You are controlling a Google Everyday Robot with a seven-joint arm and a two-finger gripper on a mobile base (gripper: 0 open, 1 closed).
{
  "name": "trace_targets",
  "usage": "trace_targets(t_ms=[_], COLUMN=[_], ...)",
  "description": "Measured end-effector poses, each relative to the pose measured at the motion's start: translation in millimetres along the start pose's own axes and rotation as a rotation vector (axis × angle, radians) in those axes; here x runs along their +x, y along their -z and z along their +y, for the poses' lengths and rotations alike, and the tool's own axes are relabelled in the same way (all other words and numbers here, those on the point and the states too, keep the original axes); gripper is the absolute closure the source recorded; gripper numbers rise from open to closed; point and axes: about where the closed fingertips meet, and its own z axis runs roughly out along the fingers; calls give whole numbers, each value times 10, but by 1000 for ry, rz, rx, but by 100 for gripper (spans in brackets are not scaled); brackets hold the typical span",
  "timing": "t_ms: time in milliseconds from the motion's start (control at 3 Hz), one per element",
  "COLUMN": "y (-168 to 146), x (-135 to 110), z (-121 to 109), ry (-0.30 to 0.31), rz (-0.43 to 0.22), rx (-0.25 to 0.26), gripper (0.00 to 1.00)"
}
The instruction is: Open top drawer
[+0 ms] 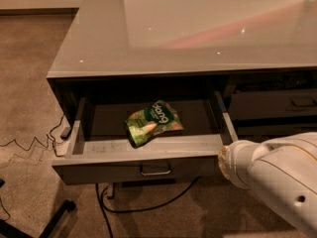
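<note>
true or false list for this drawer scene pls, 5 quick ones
1. The top drawer is pulled out. True.
2. A green bag lies in its tray. True.
3. The pull sits at the front's left end. False: it is at the centre.
4. The gripper grips the pull. False: the gripper is out of view; only the arm shows, lower right, away from the pull.
5. A cable runs under the drawer. True.

Inventory: one top drawer (pixel 99 171), pulled out, with one metal pull (pixel 155 171) and one green snack bag (pixel 152 123) inside. One further drawer front (pixel 267 105) at right. One white robot arm (pixel 282 177) at lower right; its gripper is out of view.
</note>
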Motion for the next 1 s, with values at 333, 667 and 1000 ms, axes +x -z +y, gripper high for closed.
trace_targets(t_ms=[333,667,1000], y=[4,4,39], x=[-23,-23,-108], z=[2,2,-97], ry=[3,3,15], rz=[-12,-12,-36], rx=[1,1,48], gripper=[81,58,35])
